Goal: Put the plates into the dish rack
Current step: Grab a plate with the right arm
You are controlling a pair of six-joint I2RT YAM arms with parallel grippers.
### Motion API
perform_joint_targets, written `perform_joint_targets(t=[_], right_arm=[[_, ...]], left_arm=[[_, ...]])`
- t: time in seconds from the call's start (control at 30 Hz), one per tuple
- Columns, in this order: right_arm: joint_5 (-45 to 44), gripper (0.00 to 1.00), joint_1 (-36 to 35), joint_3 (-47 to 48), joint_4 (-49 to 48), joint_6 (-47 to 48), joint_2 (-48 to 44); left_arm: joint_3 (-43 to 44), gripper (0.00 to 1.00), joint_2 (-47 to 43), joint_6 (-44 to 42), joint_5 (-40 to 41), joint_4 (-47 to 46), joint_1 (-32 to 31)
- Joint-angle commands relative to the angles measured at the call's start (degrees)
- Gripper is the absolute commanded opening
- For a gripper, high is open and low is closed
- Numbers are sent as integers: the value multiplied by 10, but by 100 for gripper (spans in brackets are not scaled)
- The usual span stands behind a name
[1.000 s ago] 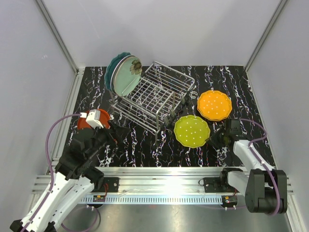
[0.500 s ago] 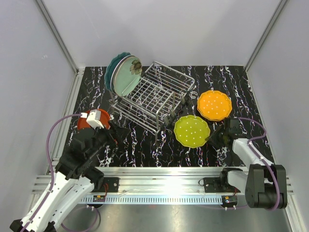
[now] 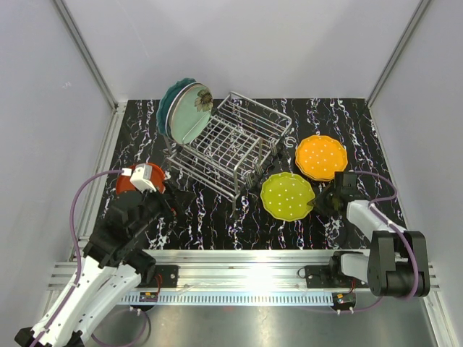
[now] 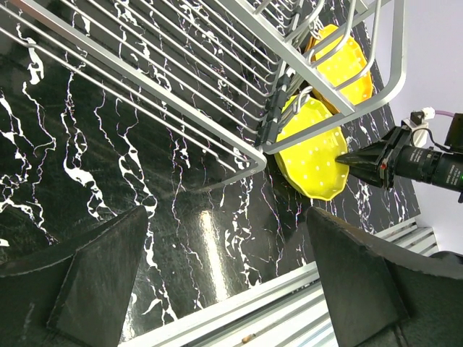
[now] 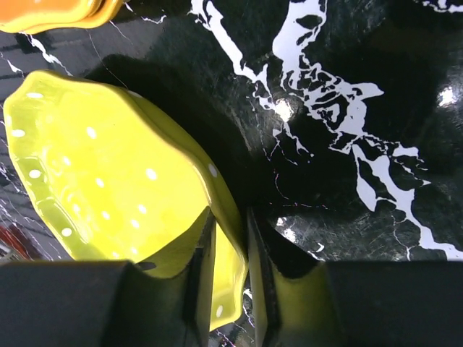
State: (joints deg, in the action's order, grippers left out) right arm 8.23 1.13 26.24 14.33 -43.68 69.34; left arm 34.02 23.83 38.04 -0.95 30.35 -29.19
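The silver wire dish rack (image 3: 233, 144) stands at the table's middle back. A teal plate and a mint green plate (image 3: 187, 113) stand upright in its left end. The yellow-green dotted plate (image 3: 287, 195) lies right of the rack, with the orange dotted plate (image 3: 320, 157) behind it. My right gripper (image 3: 317, 204) is closing on the yellow-green plate's near right rim (image 5: 230, 217), one finger above and one below. A red-orange plate (image 3: 125, 185) shows partly under my left arm. My left gripper (image 3: 176, 199) is open and empty, raised over the table in front of the rack (image 4: 181, 108).
The aluminium rail (image 3: 246, 258) runs along the near table edge. White walls close in the left, back and right. A purple cable (image 3: 83, 195) loops by the left arm. The orange plate's edge (image 5: 51, 14) lies close beyond the yellow-green plate.
My right gripper has edged slightly forward, away from its base, at the yellow-green plate's rim. The left arm and the plates have not visibly moved.
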Motion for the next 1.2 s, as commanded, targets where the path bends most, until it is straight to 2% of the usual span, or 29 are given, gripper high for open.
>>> perform_joint_targets(t=[0.0, 0.17, 0.3, 0.43, 0.6, 0.87, 1.17], right_arm=[[-29, 28, -5, 13, -13, 9, 13], [-36, 15, -9, 18, -7, 11, 19], [-50, 0, -24, 26, 15, 15, -21], [-40, 0, -23, 41, 44, 19, -56], [27, 0, -23, 47, 47, 11, -101], [97, 0, -23, 79, 64, 8, -125], [135, 0, -24, 101, 89, 11, -149]], left_arm=[[21, 94, 2, -8, -1, -18, -2], [22, 94, 2, -4, -3, -15, -2], [34, 95, 0, 1, -16, -7, -2], [46, 95, -5, 6, -20, -6, -2], [52, 95, -5, 10, -22, 4, -2], [66, 95, -10, 5, -12, 19, -2], [49, 96, -9, 26, -34, 9, -2]])
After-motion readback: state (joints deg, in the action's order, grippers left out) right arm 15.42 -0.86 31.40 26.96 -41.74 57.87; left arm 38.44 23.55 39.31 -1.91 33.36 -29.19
